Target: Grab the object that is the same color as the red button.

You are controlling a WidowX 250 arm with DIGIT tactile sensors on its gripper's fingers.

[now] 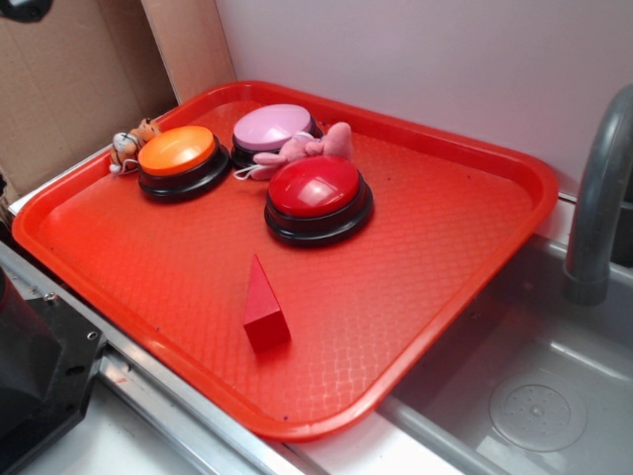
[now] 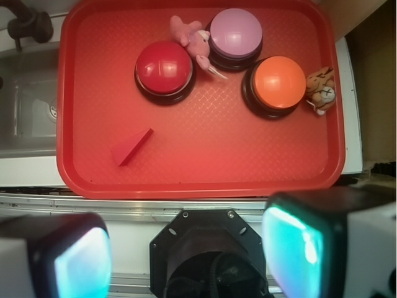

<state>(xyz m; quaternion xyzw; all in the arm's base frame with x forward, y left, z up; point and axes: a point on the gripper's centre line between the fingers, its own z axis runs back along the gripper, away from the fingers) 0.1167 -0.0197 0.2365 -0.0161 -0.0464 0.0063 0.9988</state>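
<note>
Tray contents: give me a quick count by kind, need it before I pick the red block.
Push-buttons: 3 (red button, orange button, pink button)
Small plush toys: 2 (pink plush, tiger-striped plush)
Wedge blocks: 1 (red wedge block)
Total: 6 on the red tray

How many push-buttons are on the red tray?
3: the red button nearest the red wedge block, the orange button by the tiger toy, the pink button behind. None seems hidden.

bare tray surrounds the red wedge; buttons stand close together.
</note>
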